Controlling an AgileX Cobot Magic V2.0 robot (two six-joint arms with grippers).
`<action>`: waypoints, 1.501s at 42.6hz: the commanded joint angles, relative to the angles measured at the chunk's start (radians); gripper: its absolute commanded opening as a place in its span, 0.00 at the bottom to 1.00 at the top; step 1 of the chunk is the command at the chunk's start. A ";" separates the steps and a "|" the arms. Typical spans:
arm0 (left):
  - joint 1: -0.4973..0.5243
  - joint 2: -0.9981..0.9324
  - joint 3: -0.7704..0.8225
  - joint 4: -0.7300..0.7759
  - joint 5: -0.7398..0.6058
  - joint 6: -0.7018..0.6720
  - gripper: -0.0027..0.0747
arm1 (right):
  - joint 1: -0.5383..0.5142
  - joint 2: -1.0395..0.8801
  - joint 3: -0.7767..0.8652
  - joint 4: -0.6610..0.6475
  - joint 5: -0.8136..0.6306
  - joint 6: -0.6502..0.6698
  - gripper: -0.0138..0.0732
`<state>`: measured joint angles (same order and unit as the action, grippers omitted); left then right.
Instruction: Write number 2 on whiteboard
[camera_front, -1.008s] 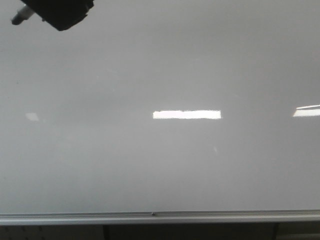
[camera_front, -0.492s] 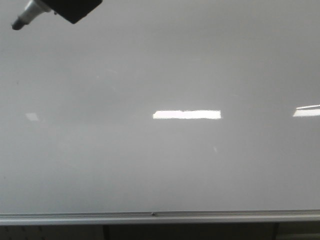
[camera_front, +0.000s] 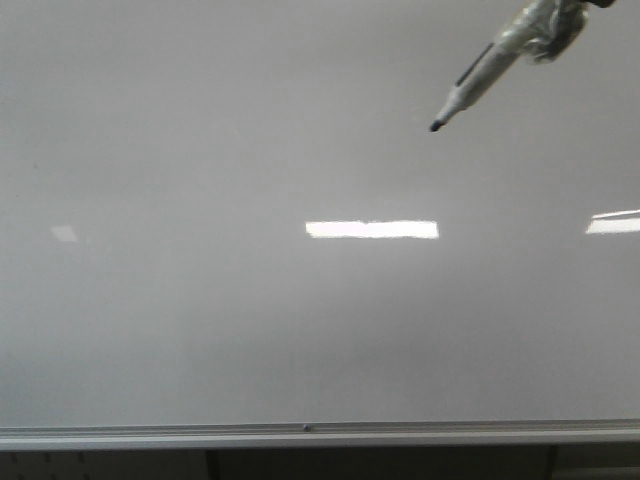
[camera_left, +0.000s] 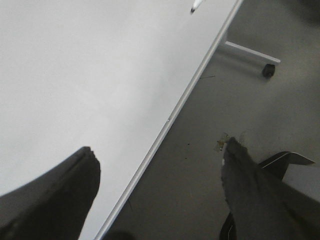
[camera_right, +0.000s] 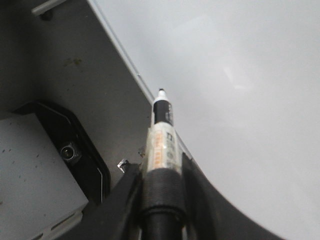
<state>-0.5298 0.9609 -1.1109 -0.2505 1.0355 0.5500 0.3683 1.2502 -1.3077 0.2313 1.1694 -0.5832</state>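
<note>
- So the big change: half a second earlier a dark tool with a marker was up at the board's top left corner in the front view, and it was gone from there now. A marker (camera_front: 480, 85) poked in from the top right corner instead, tip pointing down and left.
- Going by the wrist views, that marker belonged to the right tool (camera_right: 160, 187), which was clamped tight around the barrel, cap off, nib out.
- Left tool (camera_left: 160, 185) had its jaws spread wide with nothing between them, parked off the board's framed edge, over the floor.
- The whiteboard (camera_front: 250, 330) was blank as far as I could see. No stroke of the 2 anywhere on it, just glare.
- Couldn't tell from the front view whether the nib was touching the surface; my guess was it hovered just off it.
- What that meant for the task, I reckon: writing hadn't started, the pen was only getting lined up in the upper right area, and the whole digit was left to do.
- Head count:
  - one whiteboard, with one silver frame strip (camera_front: 320, 434) along its lower edge
  - one marker
  - two tools, one full, one empty
  - two bright white reflection bars (camera_front: 372, 229), plus one faint patch near the left edge
  - zero digits written
</note>
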 joint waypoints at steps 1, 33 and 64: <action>0.055 -0.052 0.011 -0.019 -0.056 -0.037 0.68 | -0.119 -0.072 0.030 0.072 -0.102 0.015 0.19; 0.114 -0.069 0.047 -0.027 -0.116 -0.037 0.67 | -0.113 -0.241 0.713 0.311 -1.438 0.010 0.19; 0.114 -0.069 0.047 -0.027 -0.146 -0.037 0.67 | -0.114 -0.004 0.612 0.310 -1.532 0.008 0.19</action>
<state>-0.4188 0.8948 -1.0401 -0.2518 0.9547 0.5246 0.2540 1.2542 -0.6594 0.5470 -0.2812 -0.5720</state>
